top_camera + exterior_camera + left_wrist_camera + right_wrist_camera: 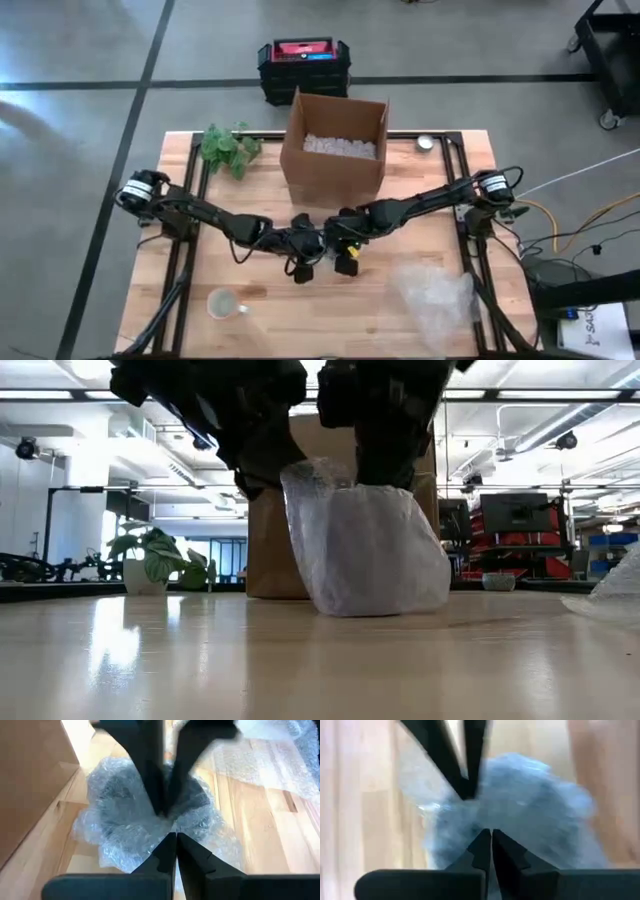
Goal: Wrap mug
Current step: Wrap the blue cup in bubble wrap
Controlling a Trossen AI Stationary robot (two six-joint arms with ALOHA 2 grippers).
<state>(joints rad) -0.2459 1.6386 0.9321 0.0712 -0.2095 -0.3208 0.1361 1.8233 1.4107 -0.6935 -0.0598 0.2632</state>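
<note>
Mid-tabletop, just in front of the brown cardboard box (335, 148), the bubble-wrapped mug bundle (365, 550) stands. Left gripper (304, 262) and right gripper (346, 254) both pinch its wrap, jaws pressed together. Bare light wooden tabletop (330, 310) lies toward the near edge.

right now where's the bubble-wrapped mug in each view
High view: bubble-wrapped mug mostly hidden under both grippers, just in front of the cardboard box.
Low view: centre, box behind.
Left wrist view: centre, box alongside.
Right wrist view: centre.
Shared landmark: the box.
</note>
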